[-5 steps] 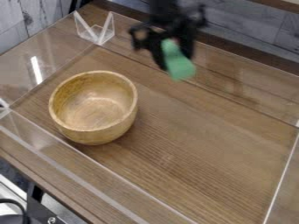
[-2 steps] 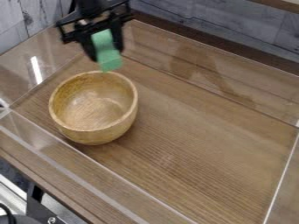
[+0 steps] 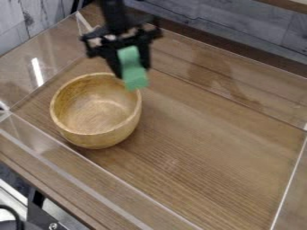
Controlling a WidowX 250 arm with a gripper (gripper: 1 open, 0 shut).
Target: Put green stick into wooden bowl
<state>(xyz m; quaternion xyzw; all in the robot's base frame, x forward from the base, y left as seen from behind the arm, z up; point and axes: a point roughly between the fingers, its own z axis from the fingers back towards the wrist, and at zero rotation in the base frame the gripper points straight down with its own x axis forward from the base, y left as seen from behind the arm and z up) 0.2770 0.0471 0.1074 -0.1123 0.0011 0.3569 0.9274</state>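
The green stick hangs upright in the air, pinched at its top by my black gripper, which is shut on it. The stick's lower end is just above and beside the far right rim of the wooden bowl. The bowl is round and light tan, and it sits on the wooden table at the left with nothing inside it. My arm comes down from the top edge of the view.
Clear acrylic walls fence the wooden tabletop on all sides. A small clear bracket stands at the back left corner. Open table surface lies to the right of the bowl.
The gripper with the green stick swung from the back right to the back left, then came back right and lower, ending over the bowl's far right rim.
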